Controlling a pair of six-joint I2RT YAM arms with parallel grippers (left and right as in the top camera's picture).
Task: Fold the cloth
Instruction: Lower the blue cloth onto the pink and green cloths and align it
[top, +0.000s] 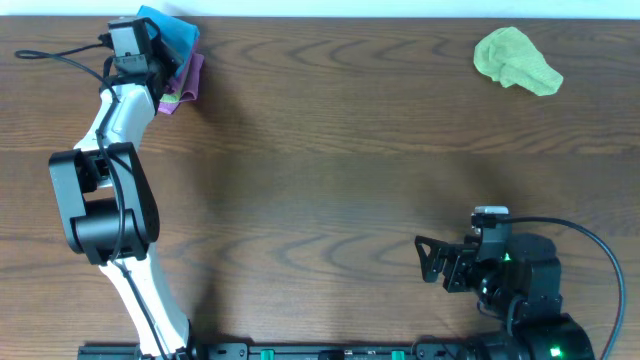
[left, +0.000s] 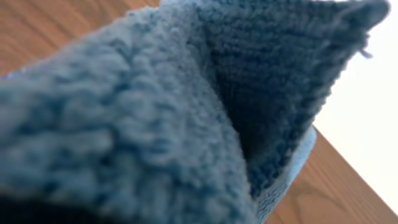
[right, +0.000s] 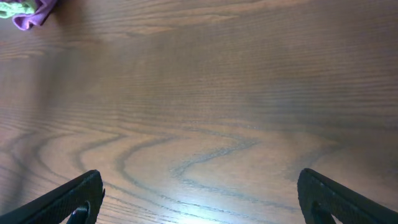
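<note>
Overhead view: the left arm is stretched along the left edge of the counter up to the far left corner. Its wrist end lies over a small pile of cloths there. On top of the pile is the blue cloth, bunched and not flat, touching the far edge of the counter. Just beside it, on the side towards the near edge, a purple cloth shows from under the arm, with a small bit of green at its lower border. The left fingers are hidden under the wrist in this view, so whether they are spread or pinching the cloth cannot be told.

The left wrist view does not help with this. The blue cloth fills nearly the whole picture, very close and blurred, standing up in a fold with a dark hollow inside it. Only small parts of the wood show at the corners, and no finger shows.

Near the far right corner a light green cloth lies crumpled, well apart from the pile.

The right arm sits at the near edge, close to the near right corner, and points to the left. The right fingers are spread wide apart above bare wood and touch nothing. The right wrist view also catches the purple cloth far away in its upper left corner.
</note>
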